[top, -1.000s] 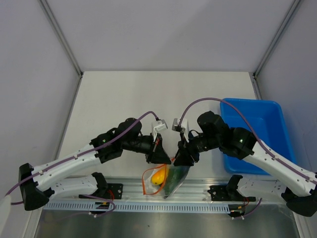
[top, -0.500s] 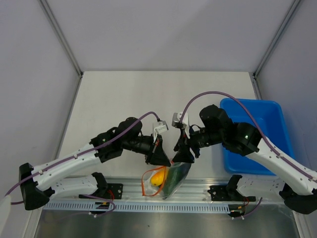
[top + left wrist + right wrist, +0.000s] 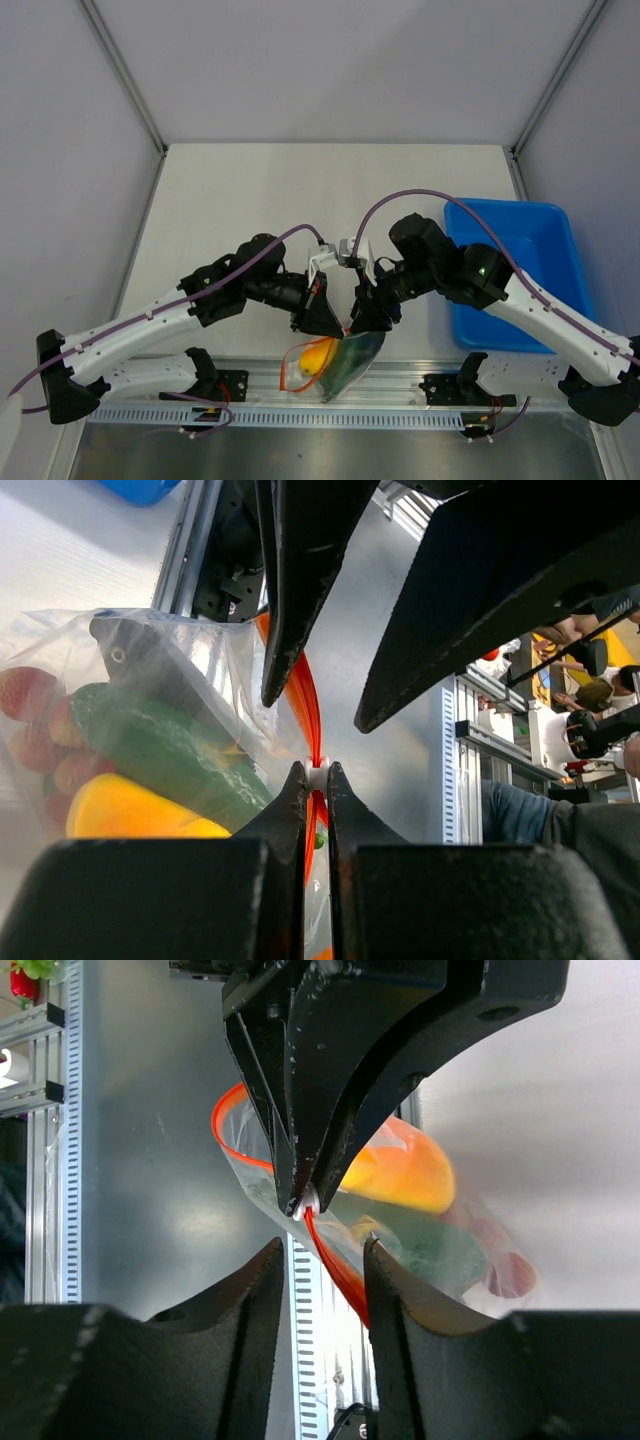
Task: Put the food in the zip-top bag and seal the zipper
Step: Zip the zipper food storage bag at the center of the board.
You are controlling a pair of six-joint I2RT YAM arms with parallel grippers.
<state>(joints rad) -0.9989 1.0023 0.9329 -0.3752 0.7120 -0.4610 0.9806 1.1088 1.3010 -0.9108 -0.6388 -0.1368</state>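
Observation:
The clear zip-top bag (image 3: 325, 365) hangs over the table's near edge. Inside it are the yellow-orange pepper (image 3: 130, 810), the long green cucumber (image 3: 160, 745) and the red tomatoes (image 3: 30, 695). My left gripper (image 3: 325, 318) is shut on the small white slider tab (image 3: 317, 775) of the orange-red zipper (image 3: 305, 700). My right gripper (image 3: 368, 318) is open, just right of the left one. In the right wrist view the zipper strip (image 3: 340, 1265) runs between its spread fingers (image 3: 322, 1250) without being pinched. To the left of the slider (image 3: 303, 1203) the bag's mouth gapes in a loop.
The blue bin (image 3: 520, 270) stands at the right of the table. An aluminium rail (image 3: 400, 385) with the arm bases runs along the near edge, under the hanging bag. White walls enclose the table on three sides.
The right arm has turned a little, close to the left gripper. The bag has moved slightly left and lower. The left gripper stays on the slider.

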